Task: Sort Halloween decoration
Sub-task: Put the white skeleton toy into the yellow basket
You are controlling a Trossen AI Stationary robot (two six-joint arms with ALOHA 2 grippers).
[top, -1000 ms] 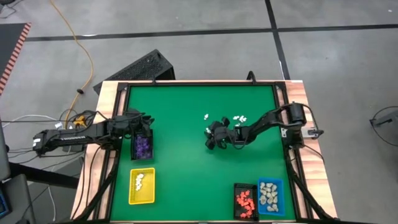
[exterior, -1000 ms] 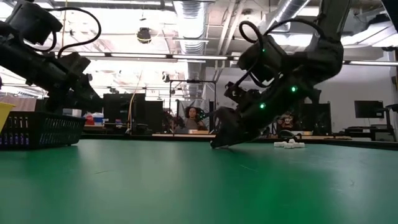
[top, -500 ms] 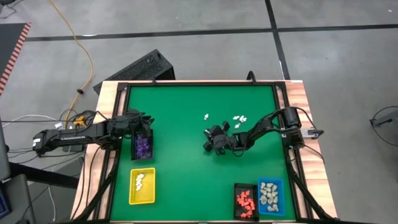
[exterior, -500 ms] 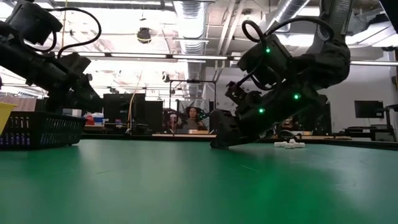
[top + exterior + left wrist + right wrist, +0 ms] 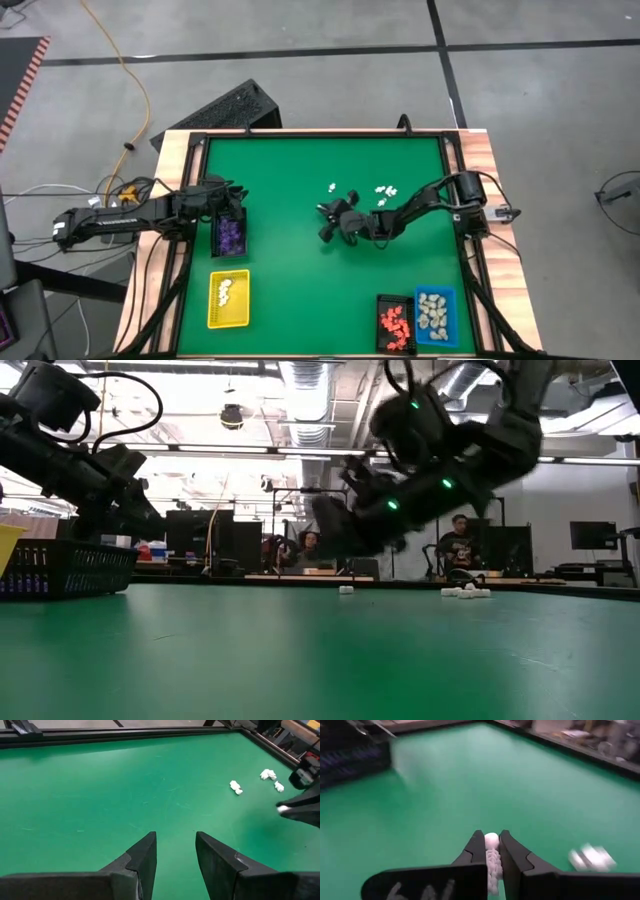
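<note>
My right gripper (image 5: 323, 222) hangs over the middle of the green table (image 5: 280, 170), shut on a white Halloween decoration figurine (image 5: 491, 851). That figurine also shows at its fingertips in the left wrist view (image 5: 283, 809). More white figurines (image 5: 385, 189) lie on the table at the far right, and one (image 5: 331, 187) lies apart from them. My left gripper (image 5: 175, 851) waits open at the left edge, above the black tray (image 5: 229, 236) of purple figurines. My right gripper pinches the white figurine between its two fingers (image 5: 476, 847). The figurine's rounded end (image 5: 491, 839) sticks out at the fingertips. The fingers come from the table's right side, slanting a little downward. The figurine is lifted clear of the table.
A yellow tray (image 5: 228, 299) with white figurines sits near the front left. A black tray (image 5: 393, 322) of orange-red ones and a blue tray (image 5: 434, 311) of cream-beige ones stand at the front right. A raised dark rim (image 5: 320, 133) borders the table. People sit in the room beyond it.
My right gripper had its fingertips down at the table. It has risen clear of it, moved toward the table's left edge and tipped closer to level. A white figurine that it hid in the low view now shows on the table.
</note>
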